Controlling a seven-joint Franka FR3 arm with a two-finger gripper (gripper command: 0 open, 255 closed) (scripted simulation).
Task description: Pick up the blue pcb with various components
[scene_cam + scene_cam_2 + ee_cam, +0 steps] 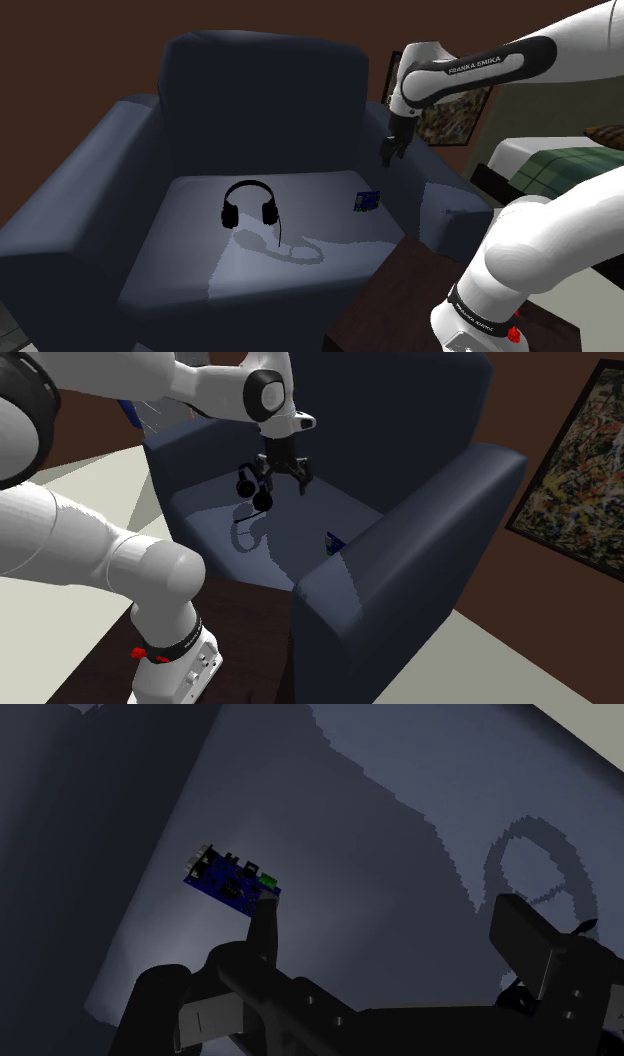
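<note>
Navy armchair (250, 90) fills the shoulder view, seat a paler grey-blue. Black headphones (249, 205) at centre. The pcb (232, 882): bright blue, dotted with dark parts, one green block. All-black gripper (390, 914), white arm (545, 230). Brown wall (80, 40) upper left. Green checked bed (565, 160) far right. Painting (575, 482) speckled yellow, black, white.
</note>
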